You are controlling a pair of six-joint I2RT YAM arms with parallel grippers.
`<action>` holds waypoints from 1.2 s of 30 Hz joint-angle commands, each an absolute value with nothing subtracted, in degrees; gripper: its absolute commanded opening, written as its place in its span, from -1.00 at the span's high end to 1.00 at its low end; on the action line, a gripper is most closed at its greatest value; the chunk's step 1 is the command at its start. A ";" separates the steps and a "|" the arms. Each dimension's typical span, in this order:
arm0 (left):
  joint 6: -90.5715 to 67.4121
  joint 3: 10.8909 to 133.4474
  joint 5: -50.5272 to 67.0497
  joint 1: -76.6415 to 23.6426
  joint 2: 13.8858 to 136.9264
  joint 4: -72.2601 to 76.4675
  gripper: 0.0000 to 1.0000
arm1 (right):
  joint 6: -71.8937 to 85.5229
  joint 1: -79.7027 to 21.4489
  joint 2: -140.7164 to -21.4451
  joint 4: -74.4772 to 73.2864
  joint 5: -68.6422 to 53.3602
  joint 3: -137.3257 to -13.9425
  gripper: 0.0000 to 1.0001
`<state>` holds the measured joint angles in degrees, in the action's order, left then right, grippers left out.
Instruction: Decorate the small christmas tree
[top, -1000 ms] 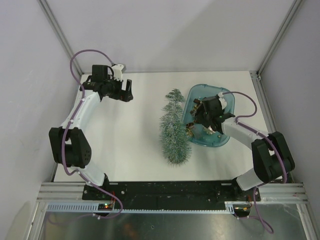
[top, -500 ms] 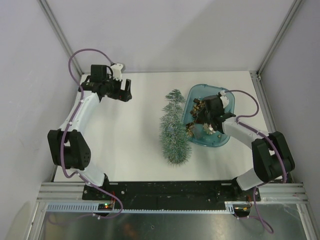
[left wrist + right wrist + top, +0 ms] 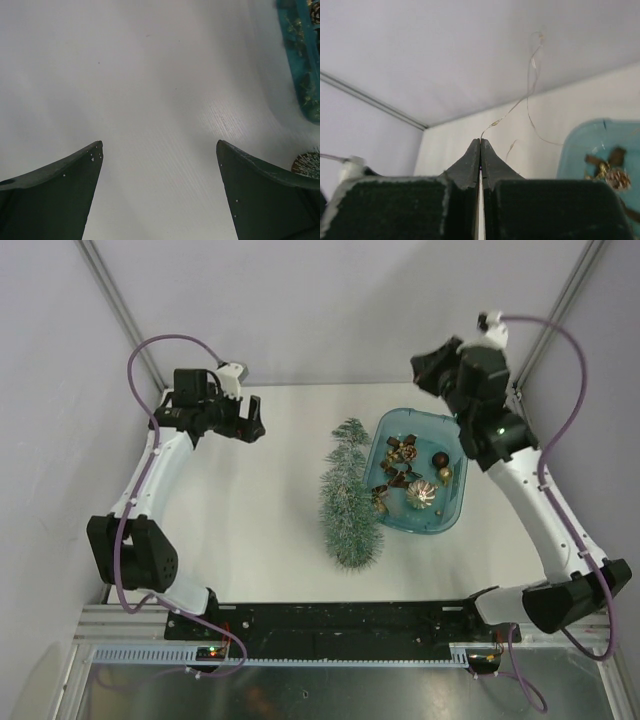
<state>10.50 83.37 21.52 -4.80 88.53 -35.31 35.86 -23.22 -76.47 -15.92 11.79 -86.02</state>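
Note:
The small christmas tree [image 3: 348, 495] lies on the white table, tip toward the back wall, wide end nearest me. To its right stands a blue tray [image 3: 447, 523] with several gold and brown ornaments [image 3: 421, 493]. My right gripper [image 3: 424, 367] is raised high over the tray's far edge. In the right wrist view it [image 3: 480, 140] is shut on a thin wire string [image 3: 533, 65] that loops up and trails down toward the tray [image 3: 592, 137]. My left gripper [image 3: 254, 424] hovers at the far left, open [image 3: 160, 145] and empty over bare table.
Grey walls and metal frame posts [image 3: 112, 300] close in the table on three sides. The tray's corner [image 3: 302, 75] shows at the right of the left wrist view. The arm bases sit on the black rail [image 3: 340, 618] at the near edge.
The right gripper closed inside the tray, then rose up and toward the back wall, drawing the thin wire with it. The left arm shifted only slightly.

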 commanded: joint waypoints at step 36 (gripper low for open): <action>-2.07 113.92 59.94 -21.75 121.82 6.27 -0.99 | 25.95 -24.80 -99.77 -13.58 -23.76 -139.69 1.00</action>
<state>2.63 116.05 52.10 -19.44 122.67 -10.59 25.50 -24.32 -101.34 -18.65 -20.47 -141.10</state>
